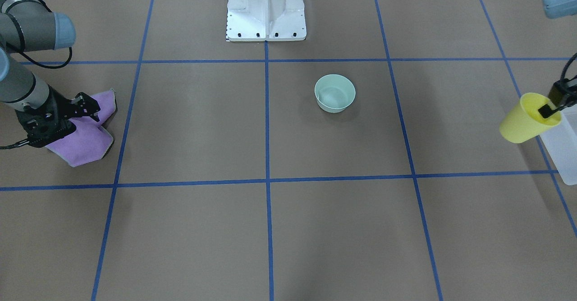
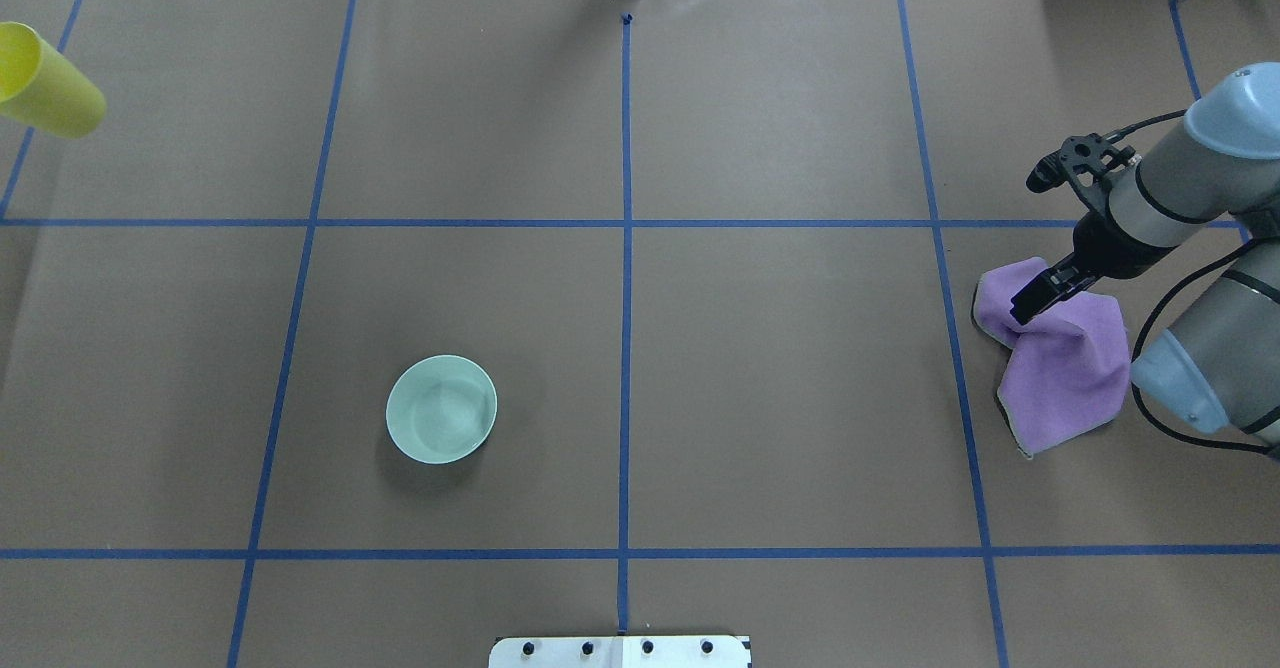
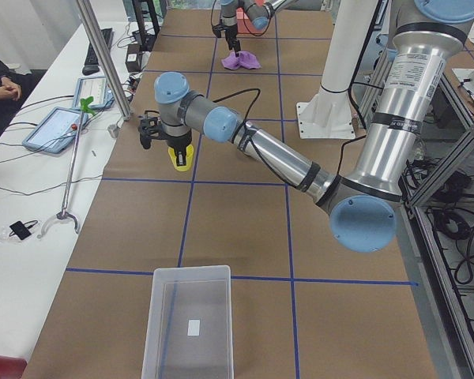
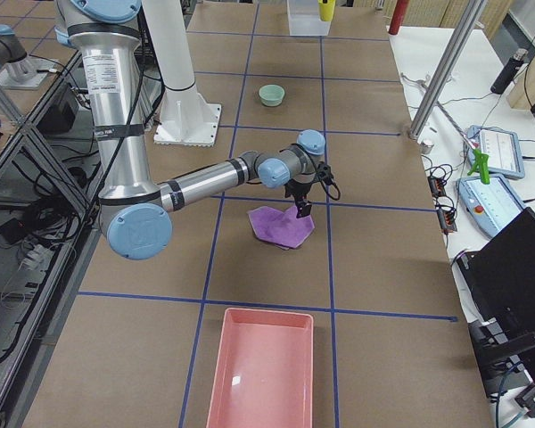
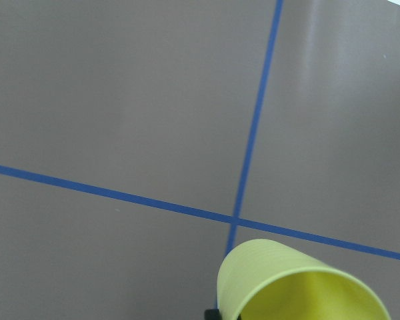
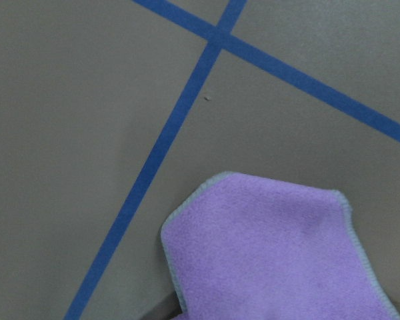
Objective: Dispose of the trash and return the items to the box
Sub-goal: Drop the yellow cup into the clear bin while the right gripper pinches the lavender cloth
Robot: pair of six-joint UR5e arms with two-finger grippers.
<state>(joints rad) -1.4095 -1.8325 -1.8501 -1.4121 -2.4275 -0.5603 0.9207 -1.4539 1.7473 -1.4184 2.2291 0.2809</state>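
My left gripper (image 1: 546, 110) is shut on the rim of the yellow cup (image 1: 527, 120), one finger inside it. It holds the cup tilted in the air, beside the translucent box (image 1: 564, 144). The cup also shows in the overhead view (image 2: 45, 86) and the left wrist view (image 5: 300, 283). The box (image 3: 188, 324) looks empty. My right gripper (image 2: 1035, 303) is open above a purple cloth (image 2: 1068, 373) that lies on the table. The cloth also fills the bottom of the right wrist view (image 6: 280, 253). A mint-green bowl (image 2: 441, 409) stands upright mid-table.
The white robot pedestal (image 1: 266, 10) stands at the table's robot side. A pink tray (image 4: 260, 366) lies at the table's right end, beyond the cloth. Blue tape lines grid the brown table. A side bench with tablets (image 3: 59, 126) and a seated person runs along the far edge.
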